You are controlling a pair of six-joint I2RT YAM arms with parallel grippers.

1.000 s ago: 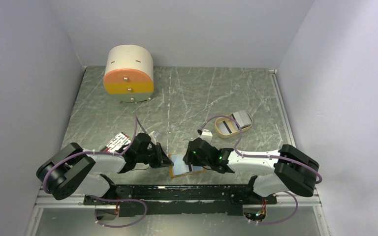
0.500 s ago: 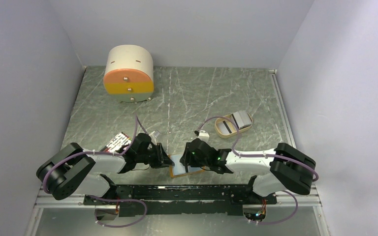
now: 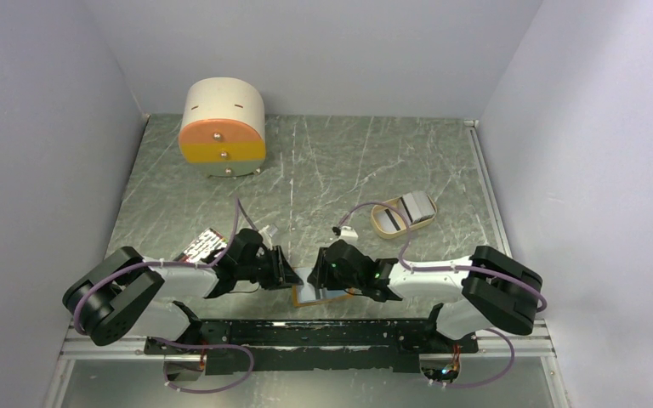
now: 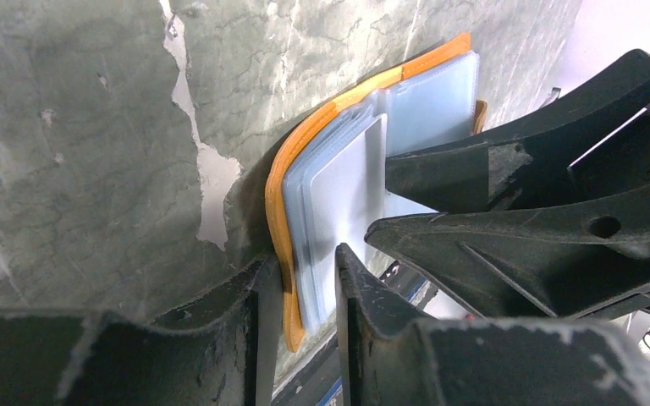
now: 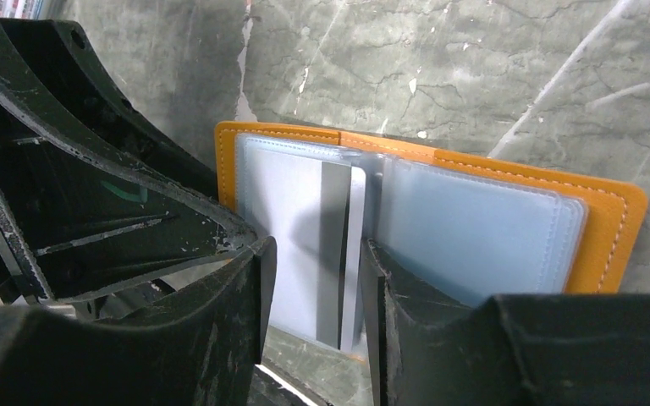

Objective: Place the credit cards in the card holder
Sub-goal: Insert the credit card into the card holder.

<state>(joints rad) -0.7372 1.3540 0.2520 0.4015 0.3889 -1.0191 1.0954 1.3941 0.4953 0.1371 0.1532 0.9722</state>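
Note:
The orange card holder point(image 3: 310, 297) lies open near the table's front edge, its pale blue sleeves up. In the left wrist view my left gripper point(image 4: 300, 258) is part open around the card holder's orange edge point(image 4: 305, 144) and outer sleeves. In the right wrist view a pale grey credit card point(image 5: 292, 228) with a dark stripe lies on the holder's point(image 5: 609, 228) left half, its near end sticking out over the table. My right gripper point(image 5: 317, 245) stands over that card with its jaws a little apart, the right finger beside the card's edge. More cards point(image 3: 417, 204) lie in the oval tray.
A tan oval tray point(image 3: 388, 225) sits at right centre. A round cream-and-orange drawer box point(image 3: 223, 127) stands at the back left. A red, black and white packet point(image 3: 204, 245) lies by the left arm. Both grippers point(image 3: 285, 274) point(image 3: 321, 276) are close together.
My right gripper has moved left and forward over the card holder, covering more of it and the striped card. The left gripper has stayed in place.

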